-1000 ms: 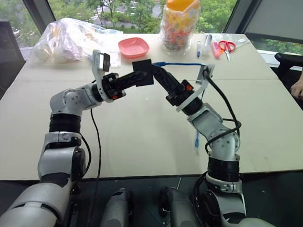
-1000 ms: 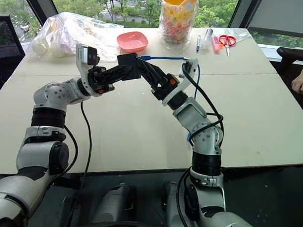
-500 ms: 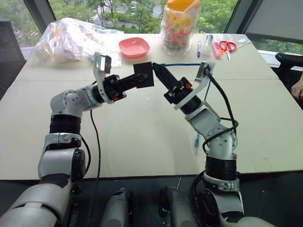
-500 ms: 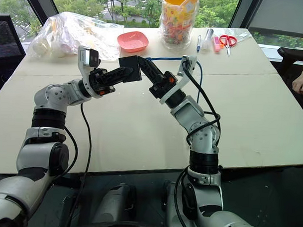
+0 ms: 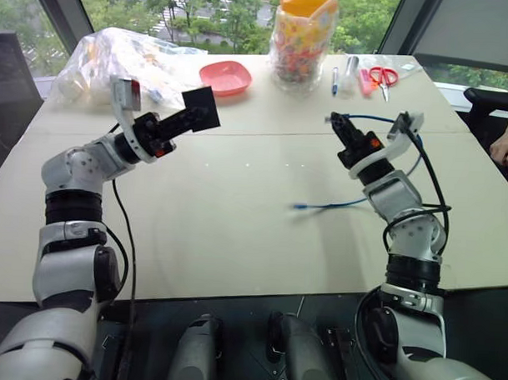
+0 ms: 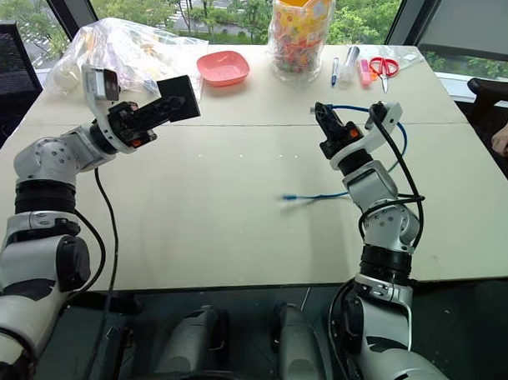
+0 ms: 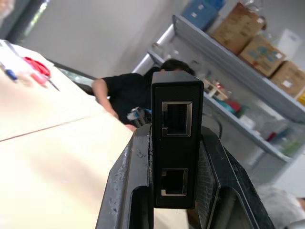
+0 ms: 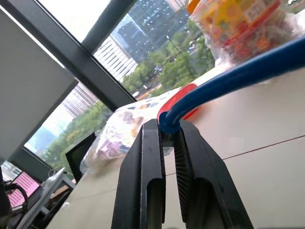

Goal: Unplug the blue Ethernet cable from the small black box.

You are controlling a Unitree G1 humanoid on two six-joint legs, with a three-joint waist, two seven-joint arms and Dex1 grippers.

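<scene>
A: Item one, the left gripper (image 5: 194, 114)?
B: Jaws clamped flat on the small black box (image 5: 201, 110), one finger against each broad face. The box stands out past the fingertips, raised above the table (image 5: 236, 231). In the left wrist view its narrow edge faces the camera with two ports (image 7: 177, 118), both empty.

A: Item two, the right gripper (image 6: 321, 114)?
B: Jaws pressed together on the blue Ethernet cable (image 6: 357, 109), pinching it near one end. A short stub with the plug pokes out just beyond the fingertips. In the right wrist view the cord (image 8: 228, 81) leaves the fingertips and runs off to one side.

A: Course of the cable from there?
B: From the jaws it arcs back over the right wrist, drops behind the forearm and comes out below the gripper. Its free end (image 5: 298, 206) lies on the table, on the side toward the left arm.

A: Box and cable, joined or apart?
B: Apart. The two grippers are held well apart over the table, the box in one and the cable in the other.

A: Other stock beyond the jaws?
B: A pink dish (image 5: 224, 76), a clear bag (image 5: 116, 64) and a jar of coloured pieces (image 5: 302, 42) at the far side. Past the right gripper lie red-handled scissors (image 5: 380, 78) and a pen (image 5: 334, 79). A person's hand (image 5: 507, 147) rests at the table's right edge.
</scene>
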